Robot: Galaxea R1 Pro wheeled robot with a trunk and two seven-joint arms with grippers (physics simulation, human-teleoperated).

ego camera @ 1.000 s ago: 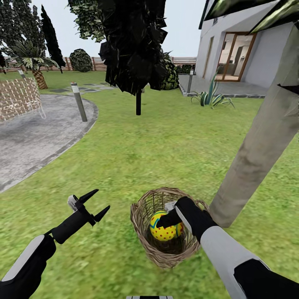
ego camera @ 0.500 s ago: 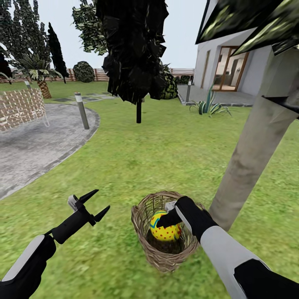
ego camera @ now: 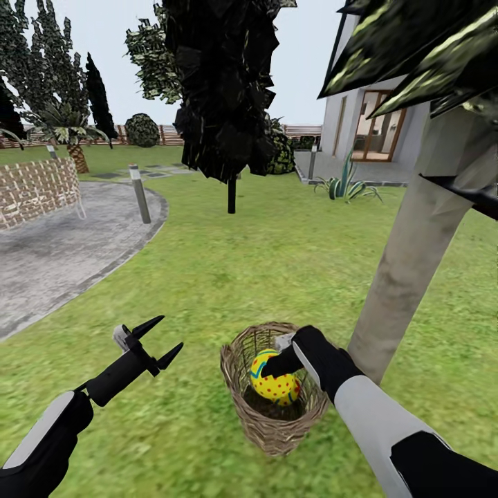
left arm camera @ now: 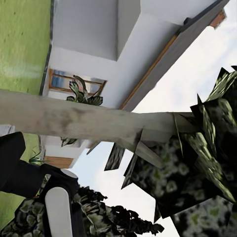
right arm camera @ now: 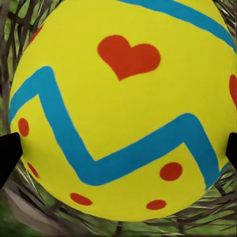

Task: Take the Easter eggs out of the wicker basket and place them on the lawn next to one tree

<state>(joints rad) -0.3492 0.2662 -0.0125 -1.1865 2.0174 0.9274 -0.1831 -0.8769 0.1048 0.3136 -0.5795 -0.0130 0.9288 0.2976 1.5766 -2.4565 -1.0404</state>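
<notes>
Wicker basket (ego camera: 271,415): on the lawn (ego camera: 242,256) beside the pale tree (ego camera: 408,270); lower in our shifted head view than earlier.
Egg (ego camera: 275,377): inside the basket; others we cannot make out.
Right gripper (ego camera: 280,360): apparently closed around the egg, unmoved.
Left gripper (ego camera: 160,340): spread wide, empty.

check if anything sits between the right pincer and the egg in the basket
Nothing visible does. The right pincer is already inside the wicker basket, right at the Easter egg. In the right wrist view the egg fills the space between the dark fingertips, with only wicker behind it.
</notes>
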